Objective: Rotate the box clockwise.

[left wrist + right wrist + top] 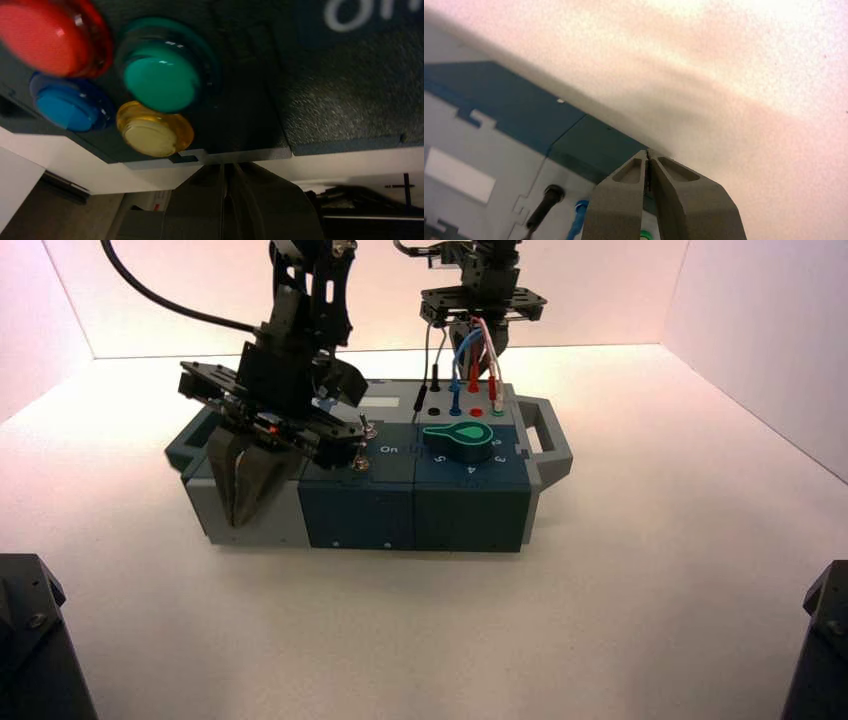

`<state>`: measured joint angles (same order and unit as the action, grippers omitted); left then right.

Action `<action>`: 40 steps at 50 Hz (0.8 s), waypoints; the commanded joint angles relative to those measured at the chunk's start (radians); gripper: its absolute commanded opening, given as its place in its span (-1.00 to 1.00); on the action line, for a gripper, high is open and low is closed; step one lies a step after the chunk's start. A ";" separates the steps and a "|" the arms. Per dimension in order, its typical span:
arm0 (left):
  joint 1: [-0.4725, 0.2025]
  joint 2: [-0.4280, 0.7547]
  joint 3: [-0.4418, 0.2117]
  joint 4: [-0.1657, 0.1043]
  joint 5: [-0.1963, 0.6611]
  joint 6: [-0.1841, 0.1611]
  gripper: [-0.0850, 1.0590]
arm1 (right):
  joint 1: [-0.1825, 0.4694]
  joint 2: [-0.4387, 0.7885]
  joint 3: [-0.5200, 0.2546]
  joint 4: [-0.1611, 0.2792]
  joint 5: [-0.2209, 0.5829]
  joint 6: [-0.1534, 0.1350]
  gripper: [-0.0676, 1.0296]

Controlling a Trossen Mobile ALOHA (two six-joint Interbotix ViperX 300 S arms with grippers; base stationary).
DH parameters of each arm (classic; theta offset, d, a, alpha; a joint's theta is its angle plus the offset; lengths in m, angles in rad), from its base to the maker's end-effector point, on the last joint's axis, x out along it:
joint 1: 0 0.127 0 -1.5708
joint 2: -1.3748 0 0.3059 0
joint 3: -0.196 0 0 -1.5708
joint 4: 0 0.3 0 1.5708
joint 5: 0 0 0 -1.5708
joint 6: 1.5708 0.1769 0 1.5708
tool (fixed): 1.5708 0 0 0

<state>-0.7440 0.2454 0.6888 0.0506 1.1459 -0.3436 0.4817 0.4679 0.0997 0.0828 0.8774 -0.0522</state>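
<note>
The box (370, 510) lies across the white table, its long side facing me, with a grey handle (545, 435) at its right end. My left gripper (238, 520) is shut and points down at the front left edge of the box. In the left wrist view its tips (225, 170) meet the panel's edge just beside the yellow button (152, 130). My right gripper (482, 350) is behind the box's right part, among the wires (470, 365). In the right wrist view it (647, 157) is shut, with its tips at the back edge of the box (524, 115).
The green knob (458, 435) and toggle switches (365, 428) sit on the top panel. Red (47, 37), green (160, 75) and blue (70, 105) buttons are near the left gripper. Black (544, 202) and blue (579, 215) plugs stand by the right gripper. Dark arm bases (35, 640) occupy the front corners.
</note>
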 commanded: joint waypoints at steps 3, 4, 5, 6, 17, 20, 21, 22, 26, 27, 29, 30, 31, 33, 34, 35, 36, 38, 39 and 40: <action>0.054 0.012 -0.067 0.064 -0.011 0.009 -0.91 | 0.014 -0.063 0.041 0.006 0.005 -0.002 -0.90; 0.057 0.015 -0.071 0.066 -0.011 0.011 -0.91 | 0.014 -0.066 0.051 0.006 0.005 -0.002 -0.90; 0.061 0.021 -0.074 0.074 -0.012 0.012 -0.91 | 0.014 -0.071 0.057 0.008 0.003 -0.002 -0.90; 0.066 0.026 -0.077 0.078 -0.012 0.012 -0.91 | 0.014 -0.075 0.064 0.008 0.002 0.000 -0.90; 0.107 0.097 -0.127 0.103 -0.031 0.043 -0.91 | 0.014 -0.127 0.155 0.009 0.000 0.000 -0.90; 0.130 0.129 -0.153 0.112 -0.041 0.054 -0.91 | 0.014 -0.160 0.202 0.009 -0.009 0.000 -0.90; 0.133 0.137 -0.160 0.114 -0.044 0.055 -0.91 | 0.014 -0.164 0.209 0.009 -0.009 0.000 -0.90; 0.137 0.140 -0.164 0.115 -0.046 0.057 -0.91 | 0.014 -0.172 0.219 0.009 -0.012 0.000 -0.90; 0.156 0.167 -0.186 0.127 -0.057 0.066 -0.91 | 0.014 -0.196 0.255 0.012 -0.015 0.000 -0.90; 0.163 0.173 -0.193 0.130 -0.058 0.069 -0.91 | 0.012 -0.204 0.264 0.014 -0.015 0.000 -0.90; 0.172 0.184 -0.204 0.133 -0.061 0.074 -0.91 | 0.014 -0.212 0.278 0.015 -0.015 0.000 -0.90; 0.178 0.193 -0.212 0.135 -0.061 0.080 -0.91 | 0.014 -0.215 0.284 0.017 -0.015 0.000 -0.90; 0.184 0.201 -0.219 0.137 -0.063 0.084 -0.91 | 0.014 -0.218 0.287 0.017 -0.015 0.000 -0.90; 0.193 0.215 -0.230 0.140 -0.063 0.092 -0.91 | 0.014 -0.225 0.301 0.017 -0.023 0.000 -0.90; 0.199 0.221 -0.236 0.141 -0.064 0.100 -0.91 | 0.014 -0.227 0.307 0.018 -0.031 0.000 -0.90; 0.207 0.229 -0.241 0.141 -0.064 0.106 -0.91 | 0.014 -0.227 0.311 0.018 -0.038 0.002 -0.90; 0.210 0.235 -0.245 0.143 -0.064 0.112 -0.91 | 0.014 -0.227 0.314 0.018 -0.041 0.002 -0.90; 0.219 0.247 -0.255 0.146 -0.064 0.126 -0.91 | 0.014 -0.225 0.319 0.018 -0.054 0.011 -0.90; 0.221 0.249 -0.255 0.146 -0.064 0.129 -0.91 | 0.014 -0.221 0.319 0.018 -0.058 0.015 -0.90; 0.224 0.252 -0.256 0.147 -0.064 0.135 -0.91 | 0.012 -0.218 0.318 0.018 -0.064 0.018 -0.90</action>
<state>-0.6013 0.4111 0.5062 0.1442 1.1551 -0.2056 0.4679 0.2608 0.3927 0.0844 0.8130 -0.0476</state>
